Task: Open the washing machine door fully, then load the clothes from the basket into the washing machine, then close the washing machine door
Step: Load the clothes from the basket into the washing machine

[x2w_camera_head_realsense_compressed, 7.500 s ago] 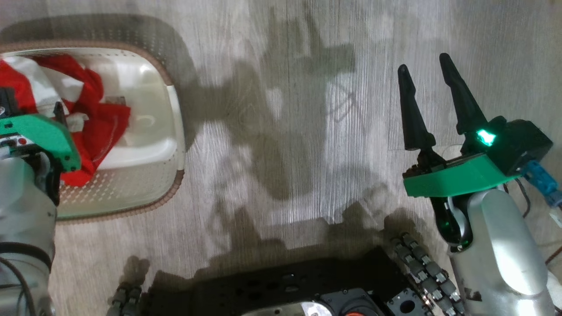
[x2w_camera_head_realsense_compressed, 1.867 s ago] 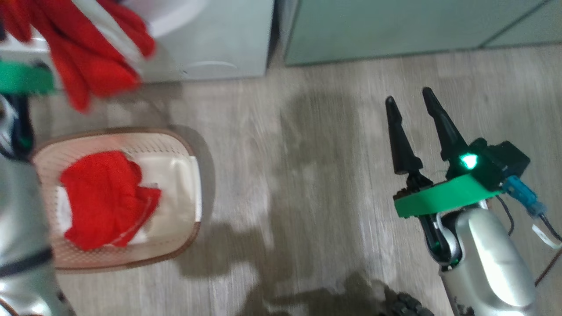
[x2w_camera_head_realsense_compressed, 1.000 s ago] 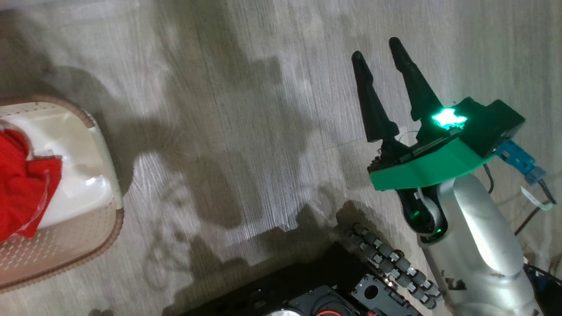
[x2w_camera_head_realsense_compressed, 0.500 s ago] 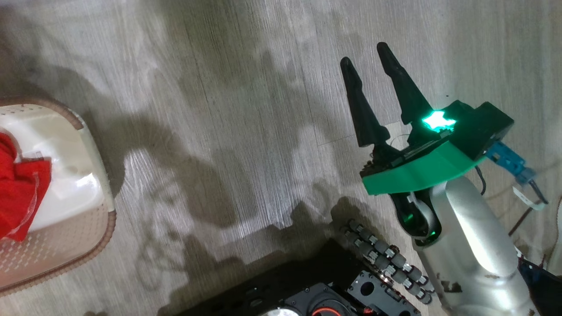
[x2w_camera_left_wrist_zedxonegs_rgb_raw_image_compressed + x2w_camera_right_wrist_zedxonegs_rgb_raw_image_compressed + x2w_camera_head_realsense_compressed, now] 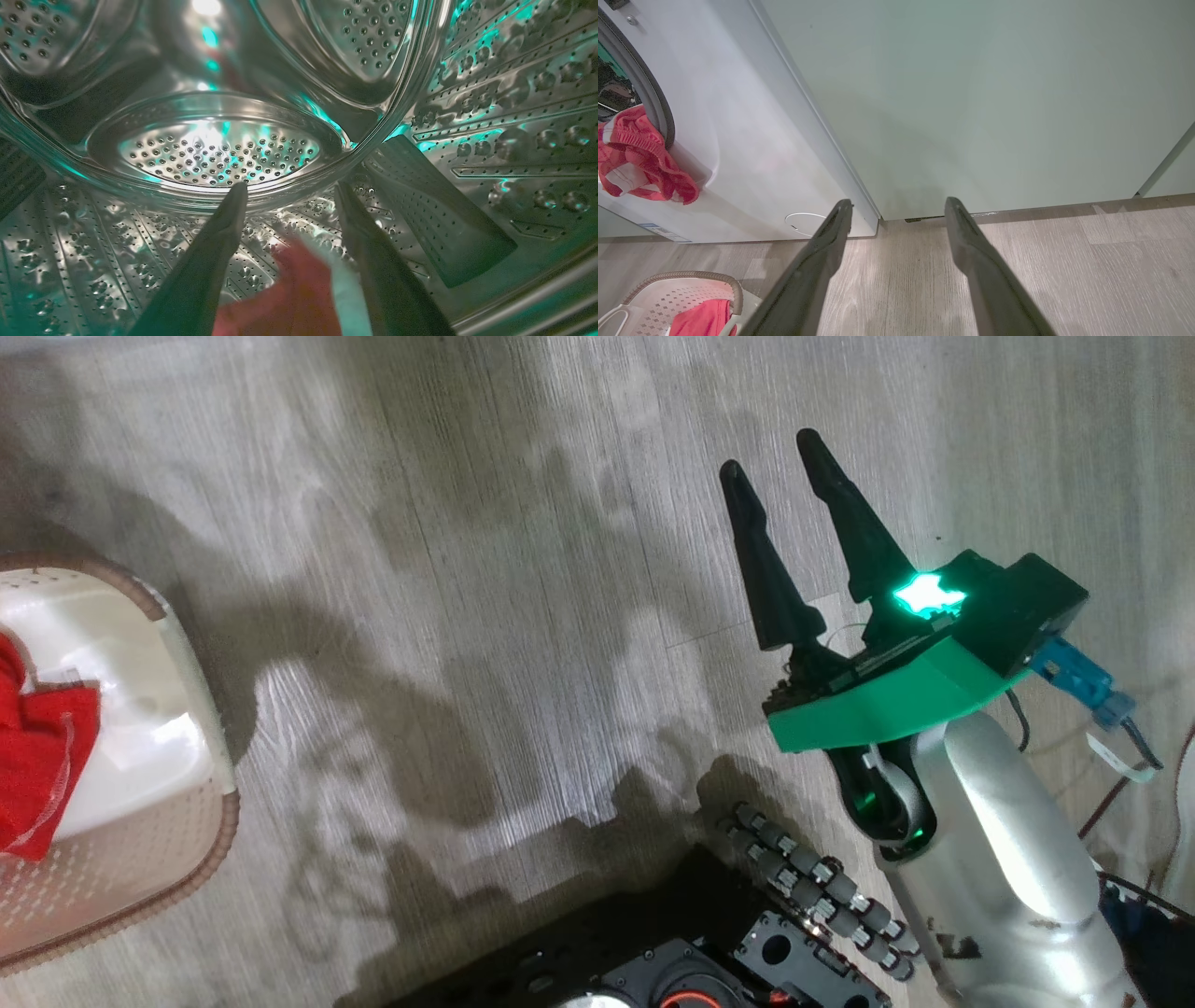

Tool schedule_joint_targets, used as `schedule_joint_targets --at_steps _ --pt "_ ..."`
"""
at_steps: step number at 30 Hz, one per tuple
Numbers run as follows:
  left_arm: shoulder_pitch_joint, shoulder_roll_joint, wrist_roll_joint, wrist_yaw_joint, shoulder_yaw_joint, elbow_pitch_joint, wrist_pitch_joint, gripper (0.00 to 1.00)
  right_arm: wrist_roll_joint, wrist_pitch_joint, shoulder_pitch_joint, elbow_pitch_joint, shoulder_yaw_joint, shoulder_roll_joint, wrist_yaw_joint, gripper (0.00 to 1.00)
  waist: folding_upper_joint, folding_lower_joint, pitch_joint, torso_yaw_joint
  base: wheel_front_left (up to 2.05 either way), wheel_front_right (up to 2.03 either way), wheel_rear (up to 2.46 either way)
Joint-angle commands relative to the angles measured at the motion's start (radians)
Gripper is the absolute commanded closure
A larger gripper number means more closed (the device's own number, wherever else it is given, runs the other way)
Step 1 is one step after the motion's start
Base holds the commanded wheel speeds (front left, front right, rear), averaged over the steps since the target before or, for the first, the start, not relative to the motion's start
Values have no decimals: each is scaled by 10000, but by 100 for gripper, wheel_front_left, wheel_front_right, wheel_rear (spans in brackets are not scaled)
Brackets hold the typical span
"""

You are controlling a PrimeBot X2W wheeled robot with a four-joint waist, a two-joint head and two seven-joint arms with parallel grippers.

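With the left gripper [image 5: 291, 185] and right gripper [image 5: 897, 201] jaws both spread, the clothes [image 5: 640, 158] draped over the washing machine [image 5: 752, 116] mouth could slide onto the floor [image 5: 1064, 256].

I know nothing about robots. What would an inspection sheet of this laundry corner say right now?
Surface: grey wood-look floor, crossed by shadows.
Job's things: washer with its mouth open; red garment hanging over the lip; basket on the floor with clothes in it.
Clutter: nothing seen.
Grippers: left gripper inside the steel drum, fingers apart, blurred red-and-white cloth low between them, perhaps the same garment; right gripper open and empty above the floor.
Cables: blue plug with thin wires at the right wrist.
Surroundings: pale green cabinet beside the washer.
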Motion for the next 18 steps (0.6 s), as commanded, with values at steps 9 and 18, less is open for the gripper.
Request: schedule_joint_targets --at_steps 9,18 --pt "636 16 -684 -8 122 -1110 -47 0 -353 -65 176 -111 -231 55 0 0 -1 0 -654 522 0 0 0" --pt "3044 -643 -1447 -9 560 -2348 -48 0 -1252 -65 439 113 -858 55 0 0 -1 0 -1980 1564 0 0 0"
